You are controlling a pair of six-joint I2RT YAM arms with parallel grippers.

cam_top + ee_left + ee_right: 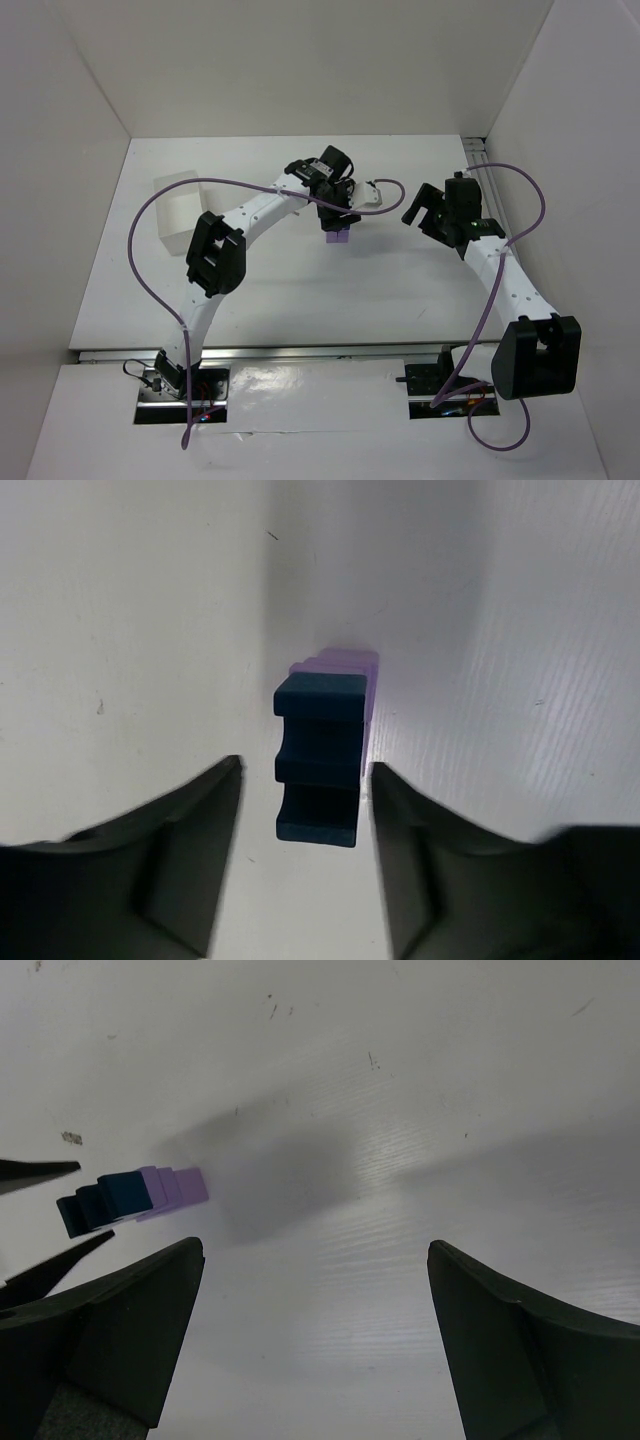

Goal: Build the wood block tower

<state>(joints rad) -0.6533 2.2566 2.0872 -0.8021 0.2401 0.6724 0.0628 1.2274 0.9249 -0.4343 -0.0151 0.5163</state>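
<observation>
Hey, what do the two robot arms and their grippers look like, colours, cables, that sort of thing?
The left arm and right arm have white links with rounded black joint housings. A thin purple cable runs along each. The left gripper and right gripper have matte black, wedge-shaped fingers. No markings are readable.

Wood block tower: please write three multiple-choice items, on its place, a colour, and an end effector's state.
1. Where is the wood block tower? A in the white tray; B between the fingers of the left end effector; C on the right arm's base.
2. Its top block is: A dark blue; B red; C green.
3. The right end effector is: A shut on a block; B out of view; C open, empty.
Key: B, the fingers flank it; A, the left wrist view shows it; C, only bare table between its fingers.
</observation>
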